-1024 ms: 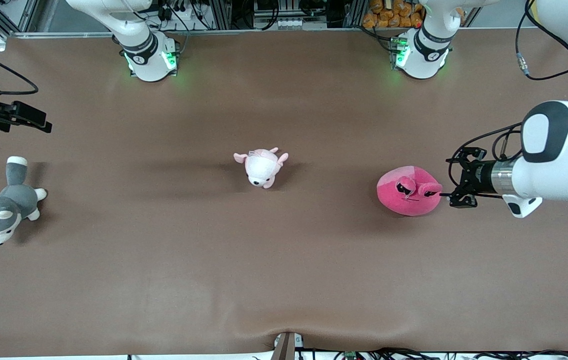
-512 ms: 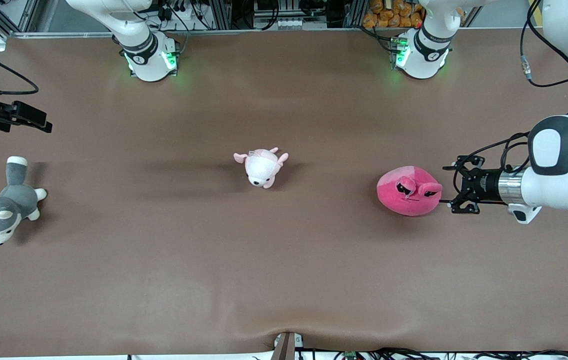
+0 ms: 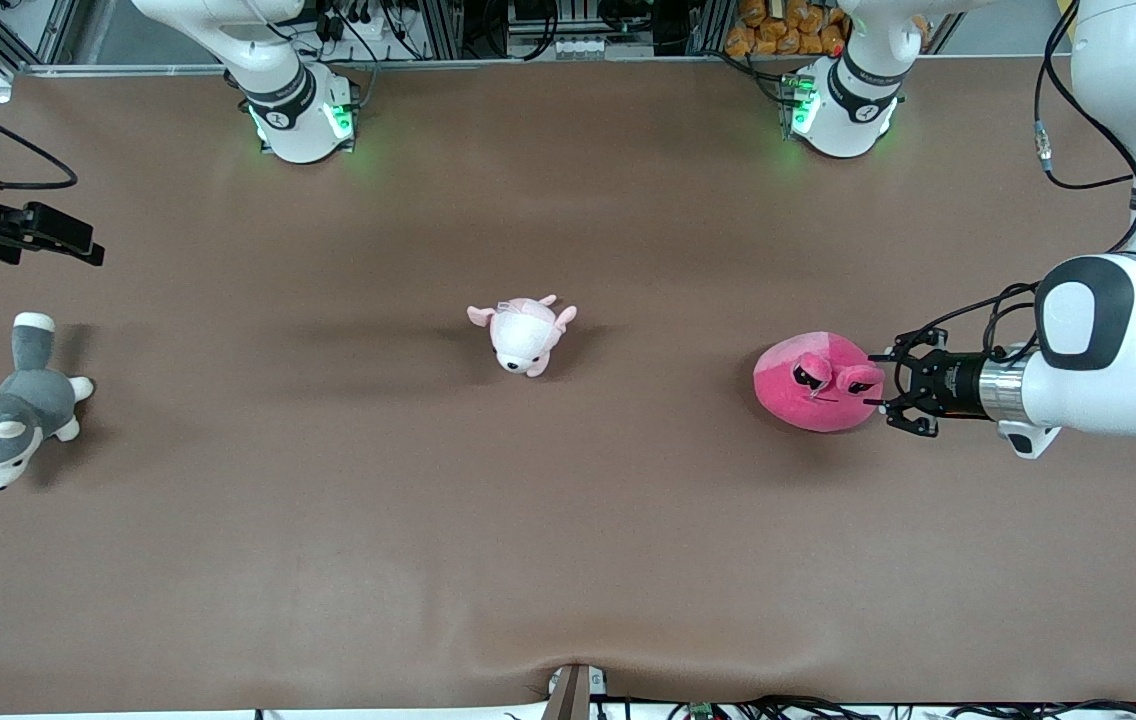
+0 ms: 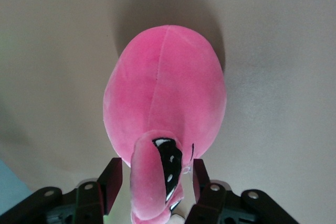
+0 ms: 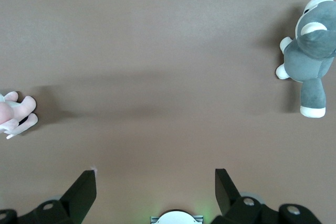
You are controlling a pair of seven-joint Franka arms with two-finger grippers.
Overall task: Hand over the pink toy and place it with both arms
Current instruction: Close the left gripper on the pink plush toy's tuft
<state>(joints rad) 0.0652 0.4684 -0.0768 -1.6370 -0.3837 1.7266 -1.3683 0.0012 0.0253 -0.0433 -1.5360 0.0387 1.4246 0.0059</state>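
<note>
While the pink toy sits on the table, toward the left arm's end from the small pale pink-and-white plush, we see the left gripper low at the toy's side; in the left wrist view its fingers straddle one eye bump, whether pressing it we cannot tell; the right gripper waits, spread wide, above the table near the grey husky plush.
</note>
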